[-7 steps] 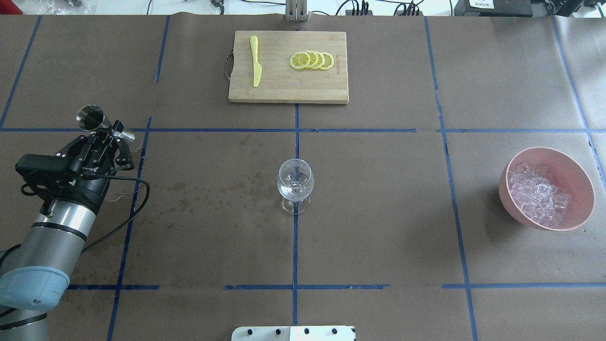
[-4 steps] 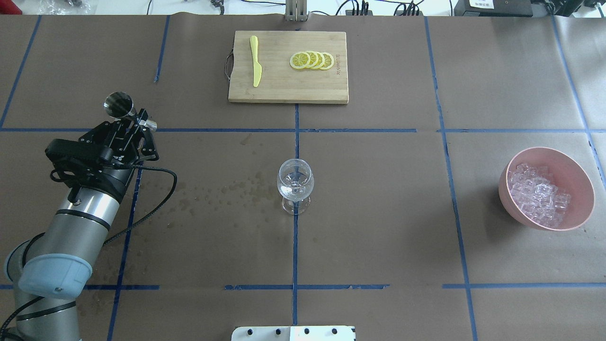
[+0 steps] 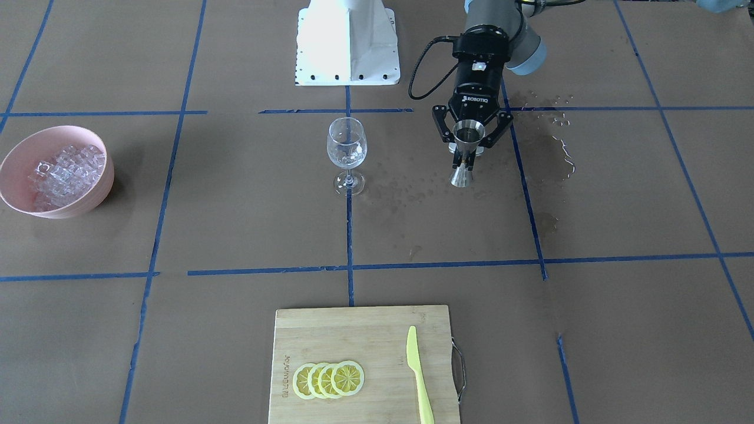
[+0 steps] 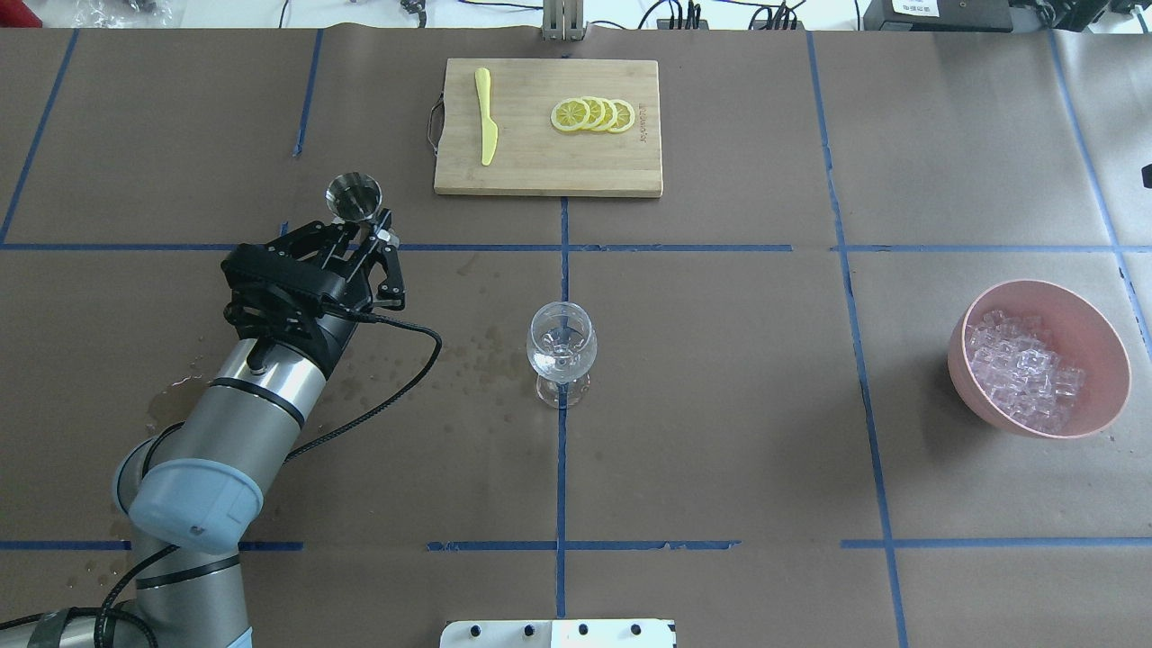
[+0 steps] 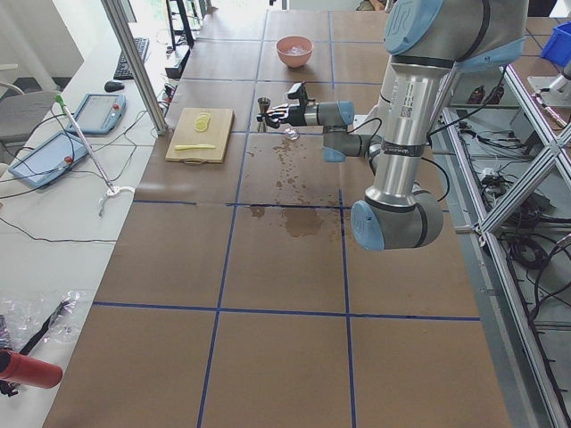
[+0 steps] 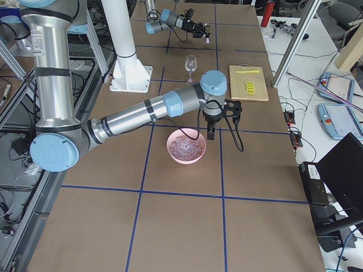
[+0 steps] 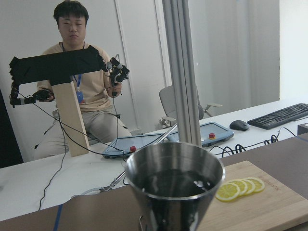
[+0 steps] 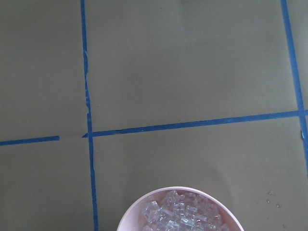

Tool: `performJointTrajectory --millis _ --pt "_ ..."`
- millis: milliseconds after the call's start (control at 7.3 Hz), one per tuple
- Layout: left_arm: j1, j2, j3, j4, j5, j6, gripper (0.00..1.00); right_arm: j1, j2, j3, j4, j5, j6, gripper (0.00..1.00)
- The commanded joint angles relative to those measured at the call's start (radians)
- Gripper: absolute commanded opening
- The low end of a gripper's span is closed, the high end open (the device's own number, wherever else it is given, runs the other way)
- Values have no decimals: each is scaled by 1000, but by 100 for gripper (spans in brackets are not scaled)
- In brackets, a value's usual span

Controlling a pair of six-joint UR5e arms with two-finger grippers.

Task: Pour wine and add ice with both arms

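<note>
The left arm (image 4: 261,396) stands at the overhead view's lower left; the right arm (image 6: 142,116) hangs near the bowl (image 4: 1084,319) at mid right. The glass (image 4: 561,346) stands centre. The left gripper (image 3: 465,156) is clamped on the upright jigger (image 3: 469,133), upper left of the glass, wine (image 7: 175,185) inside. The ice (image 4: 1026,369) lies in the bowl. The right gripper's jaws are wide open.

Clear heaped ice (image 4: 1026,371), level wine (image 7: 174,183)

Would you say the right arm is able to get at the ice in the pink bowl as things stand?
Probably yes. The right gripper hangs close by the pink bowl, the ice lies uncovered, and nothing stands between them; the left gripper, holding the jigger, is far across the table.
</note>
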Motion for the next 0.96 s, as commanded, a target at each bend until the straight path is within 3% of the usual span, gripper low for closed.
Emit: performJointTrajectory --millis 0,685,822 --pt "3 -82 3 89 -42 44 0 -47 0 37 0 -24 50 100" --pt "63 -97 5 92 -31 75 0 -67 8 38 1 -40 51 100" --pt "83 -97 3 126 29 76 0 -67 8 37 0 -41 51 100"
